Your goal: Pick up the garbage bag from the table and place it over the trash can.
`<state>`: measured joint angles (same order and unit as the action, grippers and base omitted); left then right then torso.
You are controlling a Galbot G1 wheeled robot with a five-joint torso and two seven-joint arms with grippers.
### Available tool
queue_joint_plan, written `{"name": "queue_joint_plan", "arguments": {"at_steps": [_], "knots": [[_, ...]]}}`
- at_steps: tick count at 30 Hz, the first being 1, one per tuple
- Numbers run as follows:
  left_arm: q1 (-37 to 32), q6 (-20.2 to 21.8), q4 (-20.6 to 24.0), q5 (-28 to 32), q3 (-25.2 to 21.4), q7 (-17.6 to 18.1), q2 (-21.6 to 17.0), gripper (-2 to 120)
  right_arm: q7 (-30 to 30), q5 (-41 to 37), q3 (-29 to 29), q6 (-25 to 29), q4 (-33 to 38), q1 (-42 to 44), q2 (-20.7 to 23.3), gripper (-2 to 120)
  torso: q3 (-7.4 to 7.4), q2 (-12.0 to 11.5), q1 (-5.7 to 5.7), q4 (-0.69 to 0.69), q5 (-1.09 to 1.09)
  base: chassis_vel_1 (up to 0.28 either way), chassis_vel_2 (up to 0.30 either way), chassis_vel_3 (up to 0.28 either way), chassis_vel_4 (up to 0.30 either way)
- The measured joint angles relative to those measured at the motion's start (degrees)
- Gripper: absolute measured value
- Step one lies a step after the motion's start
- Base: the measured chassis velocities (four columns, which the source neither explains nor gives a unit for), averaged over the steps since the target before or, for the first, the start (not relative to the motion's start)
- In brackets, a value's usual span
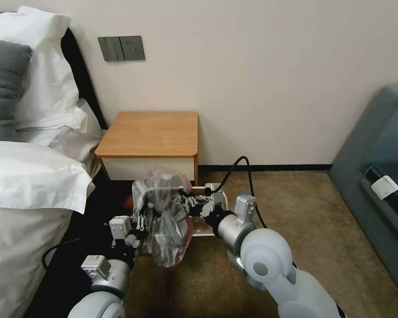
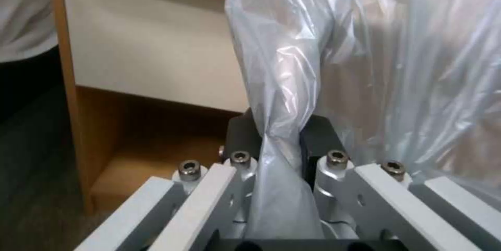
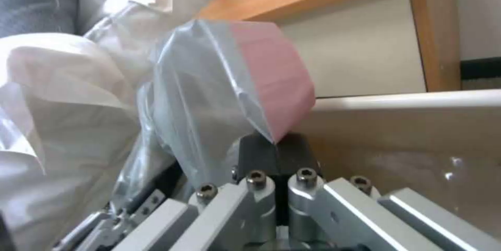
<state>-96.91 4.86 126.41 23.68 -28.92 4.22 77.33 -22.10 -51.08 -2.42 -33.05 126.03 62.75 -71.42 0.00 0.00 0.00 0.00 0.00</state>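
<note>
The garbage bag point(image 1: 163, 218), crinkly grey plastic with a pinkish-red edge, hangs bunched between my two grippers in front of the table point(image 1: 150, 132). My left gripper point(image 1: 139, 223) is shut on a twisted fold of the bag point(image 2: 284, 98), with the black pads point(image 2: 318, 137) pinching it. On the bag's other side my right gripper point(image 1: 188, 201) is shut on the bag's pink edge point(image 3: 271, 74). The beige trash can point(image 1: 222, 198) stands on the carpet just behind the bag, mostly hidden by it and my right wrist. Its rim point(image 3: 417, 98) and inner wall lie right beyond the right fingertips.
A bed with white pillows point(image 1: 31, 176) stands close on the left. A grey sofa point(image 1: 376, 168) fills the right side. A black cable point(image 1: 247, 176) loops over my right wrist. Brown carpet point(image 1: 305, 212) lies open to the right of the bin.
</note>
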Motion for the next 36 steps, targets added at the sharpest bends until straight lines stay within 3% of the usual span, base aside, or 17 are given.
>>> {"name": "queue_joint_plan", "arguments": {"at_steps": [8, 15, 25, 36], "knots": [[0.2, 1.3, -0.8, 1.2, -0.9, 0.1, 0.0, 9, 0.1, -3.0, 2.8, -0.1, 5.4, 2.1, 1.7, 0, 0.00, 0.0, 0.00, 0.00, 0.00, 0.000, 0.000, 0.000, 0.000], [0.1, 1.3, -1.1, 1.7, -1.2, -0.5, 0.1, 9, -0.9, -7.4, 7.3, -1.0, 6.0, -0.2, 3.3, 0, 0.00, 0.0, 0.00, 0.00, 0.00, 0.000, 0.000, 0.000, 0.000], [-0.4, 0.1, 0.6, 5.0, -3.3, -3.0, 0.5, 9, -8.4, -17.7, 9.9, -5.9, 2.5, -6.6, 8.0, 0, 0.00, 0.0, 0.00, 0.00, 0.00, 0.000, 0.000, 0.000, 0.000], [-0.2, -1.6, 0.6, 8.4, -7.2, -6.4, 1.3, 9, -14.9, -29.1, 11.8, -7.1, 2.0, -9.4, 10.4, 0, 0.00, 0.0, 0.00, 0.00, 0.00, 0.000, 0.000, 0.000, 0.000]]}}
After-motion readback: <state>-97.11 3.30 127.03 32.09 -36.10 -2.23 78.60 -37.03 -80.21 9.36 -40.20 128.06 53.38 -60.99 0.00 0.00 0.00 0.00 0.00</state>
